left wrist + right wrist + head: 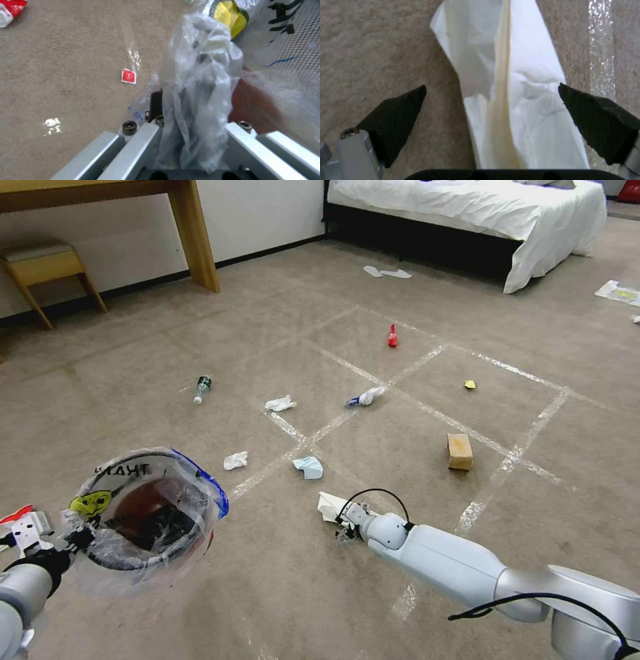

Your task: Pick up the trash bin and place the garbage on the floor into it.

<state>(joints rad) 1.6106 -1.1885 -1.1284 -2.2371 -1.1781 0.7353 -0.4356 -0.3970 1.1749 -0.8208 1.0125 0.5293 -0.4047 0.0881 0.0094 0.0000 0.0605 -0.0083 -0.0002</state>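
Trash bin: the grey mesh trash bin (pixel 150 520) hangs at the lower left of the head view, off the carpet, mouth tilted toward the camera; a blue strip runs along its rim and a yellow smiley sticker sits on the near side.
Liner: a crinkled clear plastic bag (pixel 200 82) covers the rim and bunches over the gripping point.
Bin contents: only dark shapes show through the liner; what they are I cannot tell.
Left gripper: the left gripper (pixel 70 543) is clamped onto the bin's rim and the bunched bag.
Right gripper: the right gripper (pixel 491 105) is low over the carpet, fingers spread wide on either side of a white paper (pixel 510 100), not touching it.
Garbage on the floor: a plastic bottle (pixel 202 389), two white tissues (pixel 280 404), a pale blue mask (pixel 309 467), a brown paper box (pixel 460 451), a red wrapper (pixel 393 336) and a small yellow wrapper (pixel 470 385) lie scattered, well apart from the bin.
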